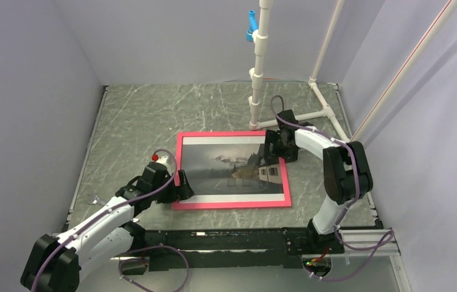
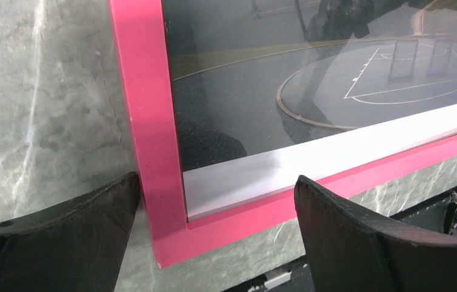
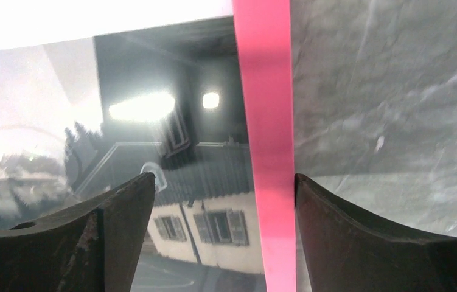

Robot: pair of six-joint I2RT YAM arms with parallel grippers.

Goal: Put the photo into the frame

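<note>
The frame (image 1: pixel 232 204), with its pinkish-red border, lies flat near the middle of the grey marbled table (image 1: pixel 140 115), and the photo (image 1: pixel 226 164) lies picture side up inside that border, its white bands along the far and near edges. My left gripper (image 1: pixel 182 185) sits at the frame's near left corner with its jaws spread wide, holding nothing. In the left wrist view this gripper (image 2: pixel 216 182) straddles that corner of the frame (image 2: pixel 146 121). One finger is just outside the left border, so close that I cannot tell whether it touches. The other stands above the near border, beside the white band (image 2: pixel 335 152) of the photo (image 2: pixel 244 103). My right gripper (image 1: pixel 272 152) is at the frame's right side, toward the far corner, and is also spread apart and empty. In its wrist view the right gripper (image 3: pixel 224 179) spans the right border of the frame (image 3: pixel 265 121), one finger over the glossy photo (image 3: pixel 153 121) by the house, the other over the bare table (image 3: pixel 384 91). A white pipe stand (image 1: pixel 261 61) rises behind the frame.
</note>
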